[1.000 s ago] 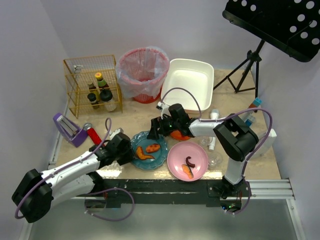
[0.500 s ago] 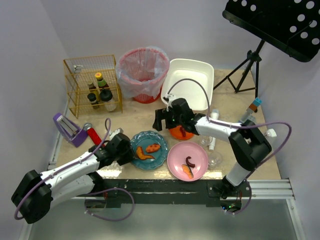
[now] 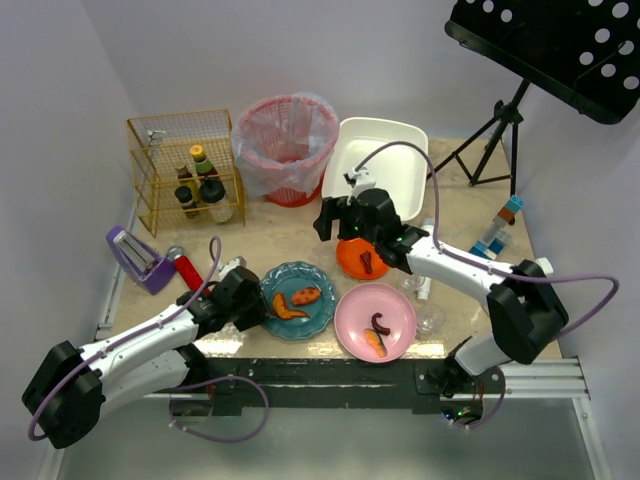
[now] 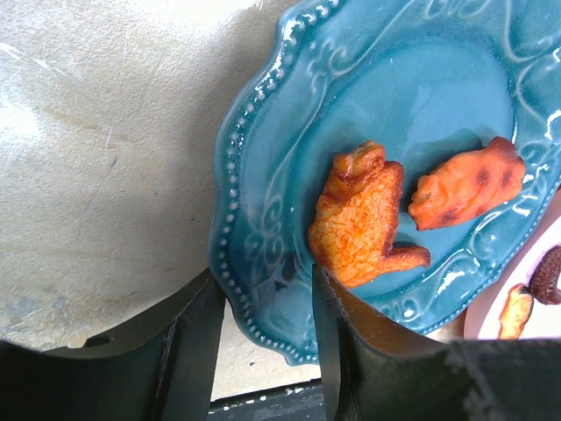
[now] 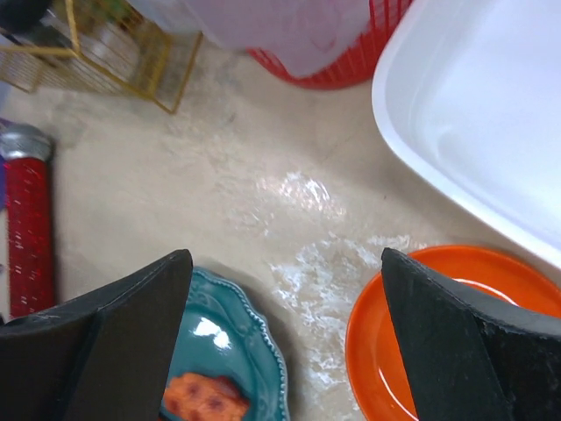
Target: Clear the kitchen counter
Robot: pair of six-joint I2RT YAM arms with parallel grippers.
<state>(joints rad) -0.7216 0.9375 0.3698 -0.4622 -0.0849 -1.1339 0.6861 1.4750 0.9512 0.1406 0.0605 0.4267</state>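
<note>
The kitchen counter [image 3: 270,235] carries a teal plate [image 3: 298,300] with two orange fried pieces [image 4: 359,219], an orange plate [image 3: 362,258] with a dark scrap, and a pink plate [image 3: 375,320] with food scraps. My left gripper [image 3: 258,305] is part open over the teal plate's near-left rim [image 4: 254,289]: one finger is against the outer edge and the other is on the plate's inside. My right gripper [image 3: 328,225] hangs open and holds nothing, above bare counter [image 5: 289,219] between the teal plate [image 5: 228,351] and the orange plate [image 5: 456,342].
At the back stand a white tub [image 3: 378,165], a red bin [image 3: 287,145] with a liner, and a wire rack [image 3: 185,170] of bottles. A purple object [image 3: 135,257] and a red cylinder [image 3: 187,268] lie left. Clear glasses [image 3: 428,315], a bottle [image 3: 497,225] and a tripod [image 3: 495,140] stand right.
My right gripper has swung back and to the right, away from the teal plate toward the white tub, uncovering the orange plate. The left arm and the teal plate have stayed put.
</note>
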